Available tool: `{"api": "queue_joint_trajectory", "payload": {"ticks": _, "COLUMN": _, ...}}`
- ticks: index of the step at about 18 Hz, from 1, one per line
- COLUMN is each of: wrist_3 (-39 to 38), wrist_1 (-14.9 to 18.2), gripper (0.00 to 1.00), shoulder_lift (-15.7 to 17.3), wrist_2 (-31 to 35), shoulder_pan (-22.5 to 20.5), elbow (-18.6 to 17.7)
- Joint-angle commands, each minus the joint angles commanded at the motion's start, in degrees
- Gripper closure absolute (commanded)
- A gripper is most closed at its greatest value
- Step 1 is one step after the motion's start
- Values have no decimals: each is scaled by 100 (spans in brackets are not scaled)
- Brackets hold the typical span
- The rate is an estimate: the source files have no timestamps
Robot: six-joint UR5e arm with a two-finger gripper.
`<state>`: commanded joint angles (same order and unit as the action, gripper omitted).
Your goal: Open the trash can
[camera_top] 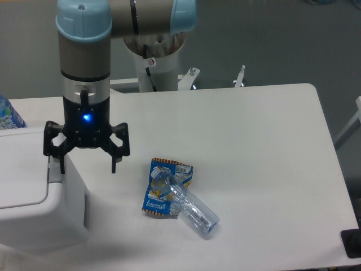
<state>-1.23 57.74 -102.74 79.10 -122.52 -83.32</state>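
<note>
We see the black two-finger claw (87,167) spread apart, empty, above the right edge of the large boxy white plastic trash can (35,192) at the white desk's (259,147) nine o'clock, lid closed. A crushed clear plastic bottle (181,200) lies near centre.

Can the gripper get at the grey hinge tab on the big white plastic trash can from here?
Probably yes: the open gripper hangs over the can's right edge, one finger by the tab, nothing between.
</note>
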Motion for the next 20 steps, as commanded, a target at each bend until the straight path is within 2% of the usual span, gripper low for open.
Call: {"api": "queue_joint_trajectory", "payload": {"ticks": 20, "wrist_3": -9, "wrist_1": 0, "gripper": 0, "shoulder_lift": -9, "wrist_2": 9, "shoulder_pan": 97, "elbow": -70}}
